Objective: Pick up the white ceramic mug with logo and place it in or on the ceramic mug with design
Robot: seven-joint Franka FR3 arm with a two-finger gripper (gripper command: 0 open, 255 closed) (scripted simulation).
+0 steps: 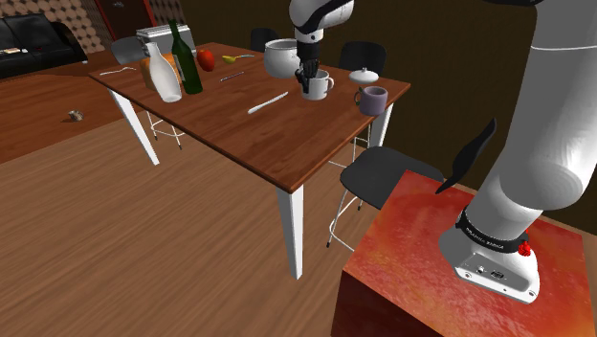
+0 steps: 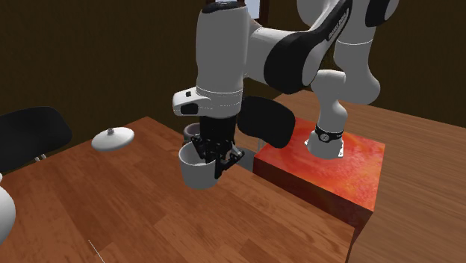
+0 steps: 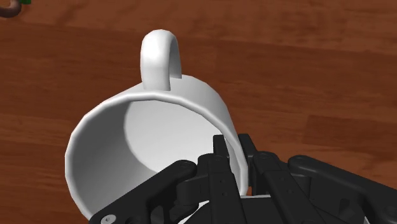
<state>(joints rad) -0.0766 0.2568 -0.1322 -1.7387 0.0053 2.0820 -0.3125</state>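
Observation:
My gripper (image 1: 306, 77) is shut on the rim wall of a plain white mug (image 1: 317, 86), one finger inside and one outside. In the wrist view the mug (image 3: 153, 127) hangs tilted from the gripper (image 3: 236, 162), its handle pointing away from the fingers. It sits low over the brown wooden table (image 1: 239, 124); I cannot tell whether it touches. A grey-purple mug (image 1: 371, 100) stands near the table's corner, a short way toward the shoulder view's right. In the second exterior view that mug (image 2: 190, 131) peeks out behind the gripper (image 2: 216, 155) and the white mug (image 2: 196, 172).
A white pot (image 1: 280, 57) stands just behind the gripper, with a loose white lid (image 1: 364, 75) beside the grey-purple mug. A green bottle (image 1: 186, 59), white vase (image 1: 165, 78), red fruit (image 1: 206, 60) and knife (image 1: 268, 102) lie further left. A black chair (image 1: 383, 172) sits between table and red stand (image 1: 459, 278).

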